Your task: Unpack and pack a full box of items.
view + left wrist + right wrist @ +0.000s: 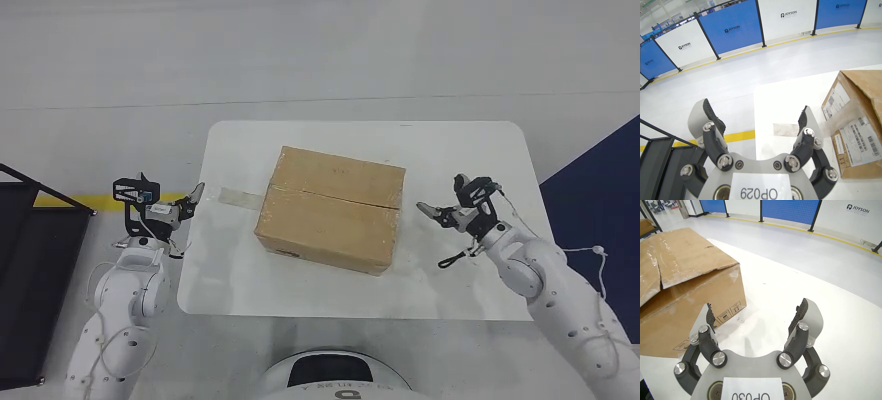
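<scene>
Cardboard, brown and scuffed, makes up the box (330,210) (857,117) (687,262), which stands in the middle of the white tabletop (450,150) (772,94) (800,291), turned a little askew to its edges. Its top flaps are down and meet along a seam running the box's length. In the right wrist view one flap's edge is ragged and slightly lifted, with shiny remnants of clear tape on it. White labels cover the end that faces the tabletop's left edge.

A pale tape strip (235,197) (784,129) lies flat on the tabletop, from that end of the box toward the left edge.

The left gripper (190,203) (755,106) hangs at the left edge, apart from the box, its jaws spread wide and holding nothing. The right gripper (432,236) (756,303) is over the right part of the tabletop, just beside the box's other end without touching it, and its jaws are likewise spread wide and hold nothing.

A black rack (20,260) (659,151) stands on the floor beyond the left edge.
</scene>
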